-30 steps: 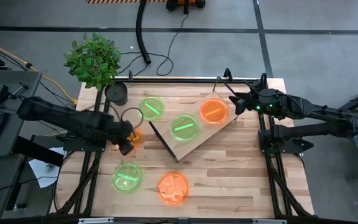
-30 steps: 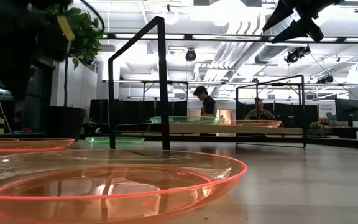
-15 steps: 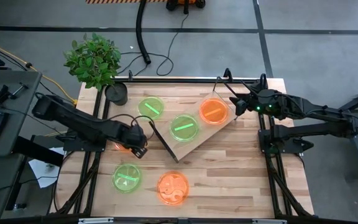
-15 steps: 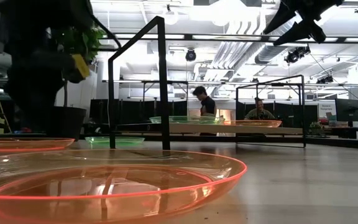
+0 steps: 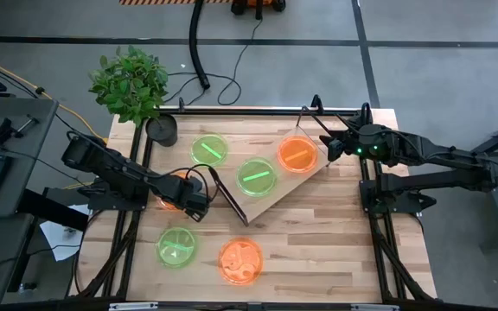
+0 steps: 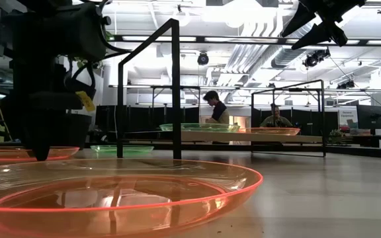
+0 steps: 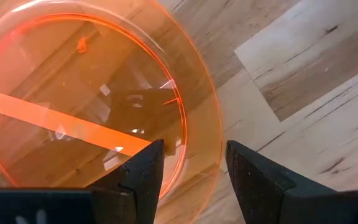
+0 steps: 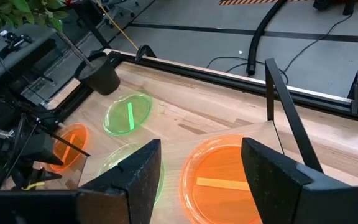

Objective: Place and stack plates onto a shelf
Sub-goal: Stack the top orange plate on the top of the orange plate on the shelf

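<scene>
High view: left gripper [image 5: 199,204] has lowered since a second ago, when it was already over the orange plate at mid-left; it is now down over that plate, just beside the near end frame of the shelf [image 5: 271,186]. The shelf sits diagonally across the table middle with a green plate [image 5: 257,176] and an orange plate [image 5: 297,154] on it, side by side, not stacked. Another green plate [image 5: 210,150] lies on the table beside the shelf, near the dark pot [image 5: 162,130] of the plant [image 5: 130,82]. A green plate [image 5: 176,246] and an orange plate [image 5: 240,260] lie at the front edge, unchanged. Right gripper [image 5: 327,142] has not moved, parked above the shelf's far end by the orange plate there. Low view: left arm [image 6: 51,73] now fills the left side and reaches down to the orange plate [image 6: 28,153]; earlier it was higher and further off. Front orange plate [image 6: 114,192] dominates the foreground; the shelf with its two plates is behind, two people in the room beyond. Left wrist view: jaws part open, the two fingers [image 7: 143,171] straddling the orange plate's rim [image 7: 201,99], one over the plate and one over bare table; not gripping. Right wrist view: jaws half open, holding nothing, fingers [image 8: 135,171] above the shelf's orange plate [image 8: 225,174].
</scene>
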